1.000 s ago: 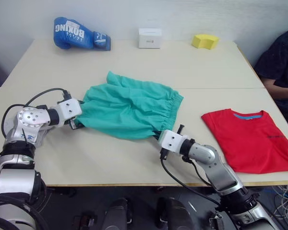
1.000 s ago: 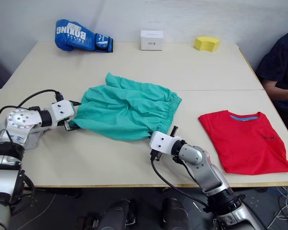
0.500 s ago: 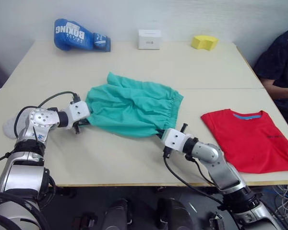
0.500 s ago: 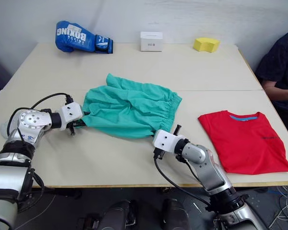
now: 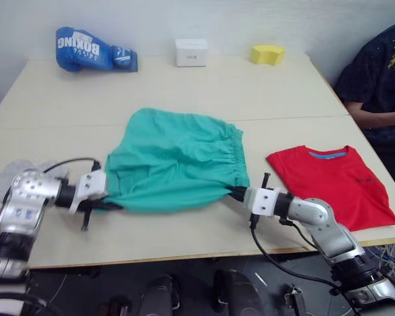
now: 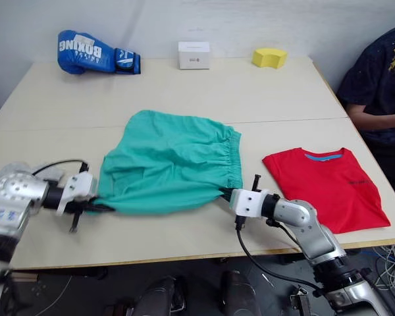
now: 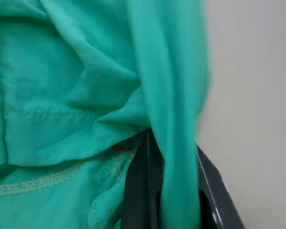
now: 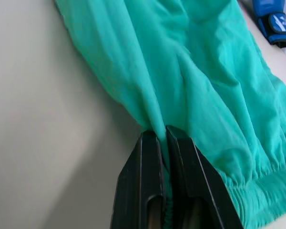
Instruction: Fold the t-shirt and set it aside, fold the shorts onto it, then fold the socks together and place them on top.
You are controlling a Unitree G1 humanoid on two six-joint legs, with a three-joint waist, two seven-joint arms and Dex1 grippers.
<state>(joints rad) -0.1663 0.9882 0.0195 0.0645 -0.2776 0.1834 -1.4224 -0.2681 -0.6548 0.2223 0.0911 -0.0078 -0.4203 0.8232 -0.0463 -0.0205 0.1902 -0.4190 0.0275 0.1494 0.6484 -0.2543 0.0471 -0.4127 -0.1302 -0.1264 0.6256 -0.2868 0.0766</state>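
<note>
Teal shorts sit spread out mid-table in the left eye view, waistband toward the red t-shirt, which lies already folded near the right edge, so I'd say the shirt step is done and we're on the shorts fold now. Left gripper has the near left corner of the shorts and right gripper has the near waistband corner, cloth stretched between them along the front edge. Grey socks are off at the far left edge of the table, beside the left arm, untouched. Right eye view gives the same layout; a boxing glove, a white box and a yellow block line the back edge, well apart from the action, and a person sits by the right side. Left wrist view: the black fingers are clamped on a bunched fold of teal cloth, hem stitching visible next to them. Right wrist view: both fingers are pinched tight on the cloth just by the gathered elastic. Next move, my guess, is lifting both corners together and carrying them over to the far edge to halve the shorts, keeping tension even so it doesn't bunch, then moving it onto the shirt.
</note>
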